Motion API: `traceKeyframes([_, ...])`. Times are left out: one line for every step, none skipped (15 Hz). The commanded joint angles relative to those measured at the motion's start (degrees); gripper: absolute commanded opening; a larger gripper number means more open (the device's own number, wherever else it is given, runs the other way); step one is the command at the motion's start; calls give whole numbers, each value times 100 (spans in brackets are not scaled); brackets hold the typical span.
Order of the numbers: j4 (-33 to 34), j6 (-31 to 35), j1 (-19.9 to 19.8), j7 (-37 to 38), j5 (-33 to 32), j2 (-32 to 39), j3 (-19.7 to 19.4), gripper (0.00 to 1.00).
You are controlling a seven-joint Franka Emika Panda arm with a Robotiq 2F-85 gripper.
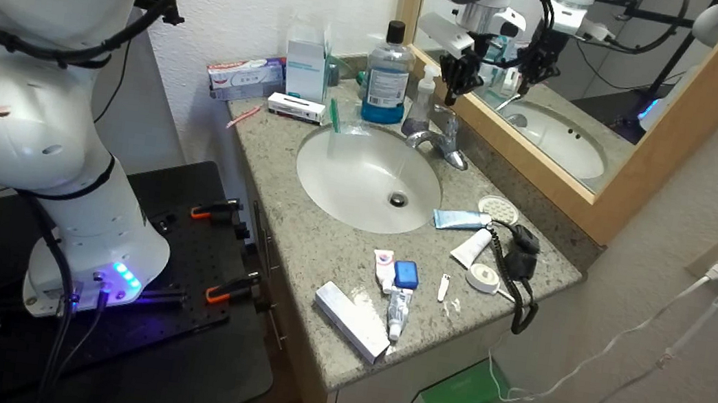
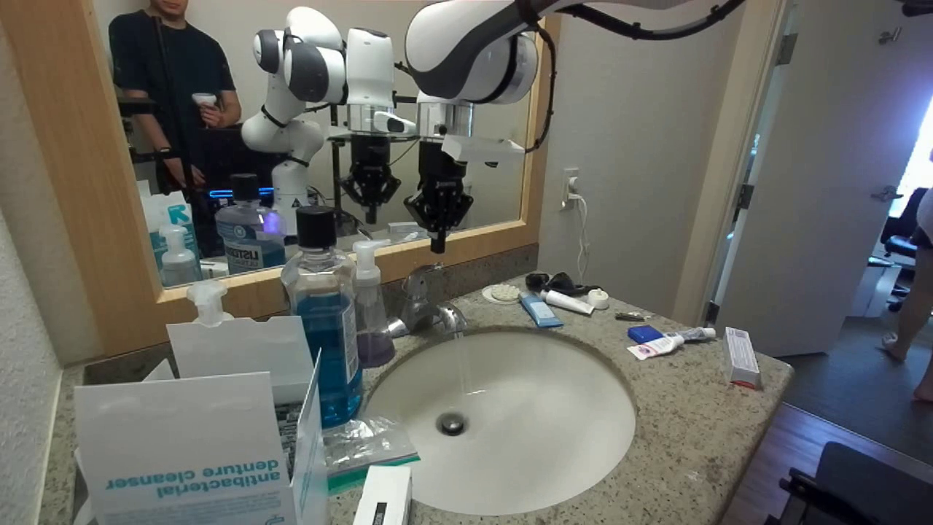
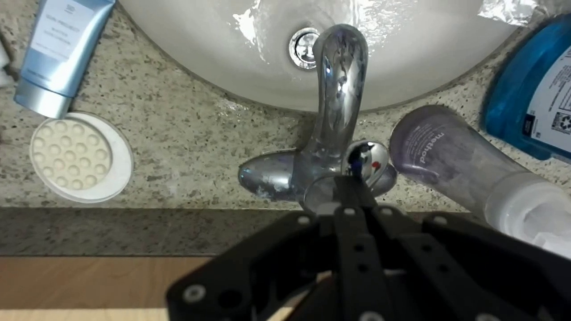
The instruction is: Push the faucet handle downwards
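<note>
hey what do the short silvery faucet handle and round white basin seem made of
Short silvery faucet handle: polished, probably chromed metal, showing mirror-like reflections; plated plastic is possible.
Round white basin: glossy, likely glazed ceramic, given its smooth, highlighted surface; enamel isn't ruled out.

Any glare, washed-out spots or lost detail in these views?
Wrist view: glare in the basin, reflections on the faucet handle, gripper nearly black; in an exterior view: washed-out window past the door.

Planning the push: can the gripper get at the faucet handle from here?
Probably yes: the shut gripper points down just above the faucet handle, with nothing visible between them; the soap bottle stands to one side.
</note>
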Motion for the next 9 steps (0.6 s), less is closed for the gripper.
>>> traceKeyframes([382, -207, 26, -165, -55, 255, 38, 0])
traceKeyframes([421, -222, 39, -200, -76, 288, 40, 0])
traceKeyframes([463, -239, 47, -214, -76, 318, 45, 0])
traceKeyframes([496, -254, 55, -226, -71, 346, 52, 0])
traceKeyframes([532, -296, 63, -223, -60, 375, 58, 0])
traceKeyframes([580, -367, 73, -187, -52, 408, 53, 0])
traceKeyframes([619, -454, 73, -185, -31, 432, 61, 0])
traceKeyframes([641, -536, 81, -177, -32, 442, 63, 0])
traceKeyframes([667, -607, 81, -172, -22, 445, 65, 0])
